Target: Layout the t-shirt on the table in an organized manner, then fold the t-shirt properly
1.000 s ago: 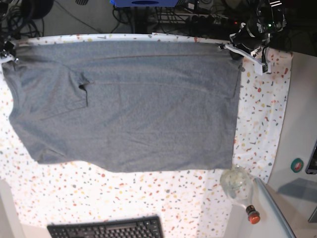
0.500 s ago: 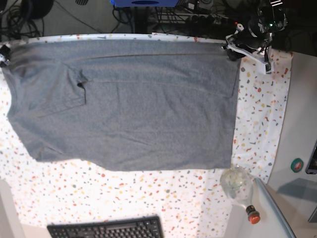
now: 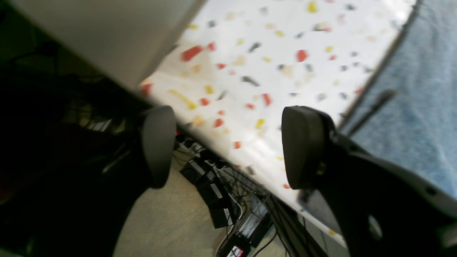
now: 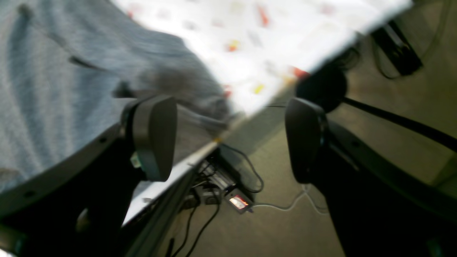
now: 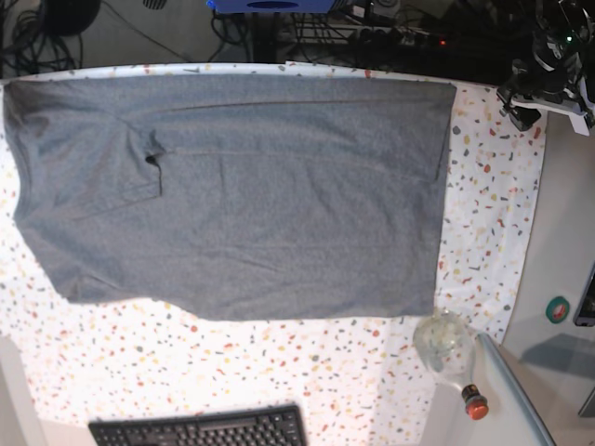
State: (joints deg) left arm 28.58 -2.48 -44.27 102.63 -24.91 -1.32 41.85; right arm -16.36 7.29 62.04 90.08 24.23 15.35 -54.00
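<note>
Both end effectors hang spread and empty by the worktop's (image 5: pixel 493 214) far corners: left end effector (image 3: pixel 228 146), right end effector (image 4: pixel 228 139). The t-shirt (image 5: pixel 242 186) lies flat on the worktop. Half a second ago the left one touched the shirt's corner; it has since pulled away.

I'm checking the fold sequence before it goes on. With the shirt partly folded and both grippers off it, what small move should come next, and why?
Probably bring the left gripper back over the t-shirt's nearest far corner. Both it and the right gripper are open and empty, out by the table's far corners, while the shirt lies flat and only partly folded.
</note>
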